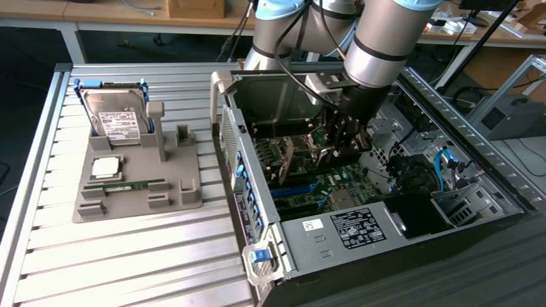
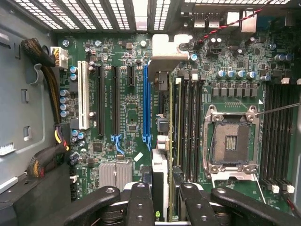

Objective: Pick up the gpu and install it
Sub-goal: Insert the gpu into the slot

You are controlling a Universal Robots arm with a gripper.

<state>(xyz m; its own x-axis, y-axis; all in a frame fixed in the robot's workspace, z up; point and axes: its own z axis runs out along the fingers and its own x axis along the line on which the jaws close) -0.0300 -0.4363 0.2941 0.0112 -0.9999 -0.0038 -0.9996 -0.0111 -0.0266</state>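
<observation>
We saw the arm reaching down from the top of the exterior frame into the open PC case, which lay on its side at the right of the picture. The claw hung low inside the case, just over the green motherboard near the frame's centre.

The claw was partly closed on the gpu, a thin dark card held upright on its edge. In the wrist view the two black fingers sat at the lower middle of the frame with the gpu clamped between them, seen edge-on and running up the centre, its silver bracket at the upper middle. There the card stood beside the blue slot and next to the dark memory slots. Whether its lower edge had already seated in a slot, we could not tell.

The empty CPU socket showed at the right of the wrist frame, and a bundle of cables ran down the left side.

On the slatted tabletop at the left of the exterior frame stood a grey holder. A hard drive leaned in its upper part, a CPU lay below it, and a green RAM stick lay lower still. All three were well apart from the claw.
</observation>
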